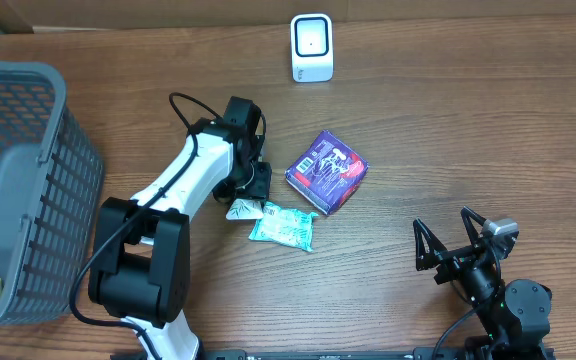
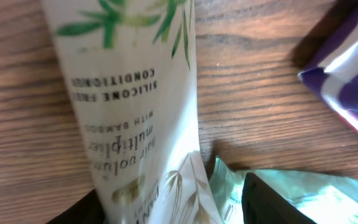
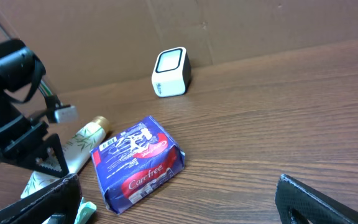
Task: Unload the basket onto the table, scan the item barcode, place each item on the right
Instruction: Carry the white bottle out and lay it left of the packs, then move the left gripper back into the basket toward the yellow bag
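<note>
Left gripper (image 2: 169, 202) spread, straddling the tube (image 2: 129, 93). Tube judged light, soft-walled, glossy, liable to slip; grip mid-body, squarely between the jaws.

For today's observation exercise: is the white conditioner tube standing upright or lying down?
Lying down. The conditioner tube rests lengthwise on the wooden table, its printed side facing up; the right wrist view also shows it flat.

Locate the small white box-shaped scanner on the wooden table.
Overhead view: the small white box-shaped scanner stands near the far edge, centre, apart from and beyond the purple wrapped packet.
</note>
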Motion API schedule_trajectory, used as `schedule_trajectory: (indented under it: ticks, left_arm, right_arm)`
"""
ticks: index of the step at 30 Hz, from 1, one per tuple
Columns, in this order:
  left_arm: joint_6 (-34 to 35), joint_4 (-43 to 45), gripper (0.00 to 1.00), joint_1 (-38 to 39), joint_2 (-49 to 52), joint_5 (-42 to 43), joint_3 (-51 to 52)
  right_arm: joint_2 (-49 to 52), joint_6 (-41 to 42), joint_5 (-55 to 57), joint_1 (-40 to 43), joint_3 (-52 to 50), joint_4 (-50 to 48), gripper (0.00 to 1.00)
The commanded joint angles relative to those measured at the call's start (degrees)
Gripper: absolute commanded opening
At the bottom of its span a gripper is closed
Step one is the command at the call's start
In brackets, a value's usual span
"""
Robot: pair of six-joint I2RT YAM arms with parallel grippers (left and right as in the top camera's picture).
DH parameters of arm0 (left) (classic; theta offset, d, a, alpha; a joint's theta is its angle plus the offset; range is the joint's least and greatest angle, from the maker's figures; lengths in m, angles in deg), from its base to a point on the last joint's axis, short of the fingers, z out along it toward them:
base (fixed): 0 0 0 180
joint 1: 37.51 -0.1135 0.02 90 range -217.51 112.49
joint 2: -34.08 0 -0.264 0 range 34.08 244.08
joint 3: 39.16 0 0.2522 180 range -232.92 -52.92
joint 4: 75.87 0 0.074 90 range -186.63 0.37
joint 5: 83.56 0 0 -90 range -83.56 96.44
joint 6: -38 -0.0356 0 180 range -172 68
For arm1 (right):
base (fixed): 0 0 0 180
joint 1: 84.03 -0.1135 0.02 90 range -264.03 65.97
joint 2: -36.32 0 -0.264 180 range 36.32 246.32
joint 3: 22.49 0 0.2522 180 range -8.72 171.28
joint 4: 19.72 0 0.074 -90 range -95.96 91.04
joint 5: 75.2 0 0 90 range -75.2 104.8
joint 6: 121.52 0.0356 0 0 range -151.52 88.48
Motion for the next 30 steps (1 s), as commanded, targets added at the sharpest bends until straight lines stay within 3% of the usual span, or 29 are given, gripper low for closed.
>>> schedule_trajectory:
  ticks: [1,10,18,23,30]
  left_arm:
    - [0.92,-3.41,0.52,0.39,0.28,0.22,-7.21]
    - [0.85,-11.19,0.53,0.22,-7.76,-0.66,-24.17]
    - [3.74,-15.15,0.55,-2.82,-21.44,-12.46,-29.31]
    - [7.13,-18.29,0.58,-10.4,-29.24,-18.62,-29.31]
    - [14.12,-22.6,0.61,-30.12,-33.2,-22.84,-29.29]
  right_arm:
    - [-0.55,-0.07,-0.07,-0.26,0.66,1.4,1.0]
    - [-0.55,-0.07,-0.07,-0.26,0.66,1.4,1.0]
    - [-0.55,-0.07,-0.07,-0.26,0.66,1.4,1.0]
    - [-0.55,-0.07,-0.07,-0.26,0.66,1.4,1.0]
    - [-0.55,-0.07,-0.07,-0.26,0.66,1.38,1.0]
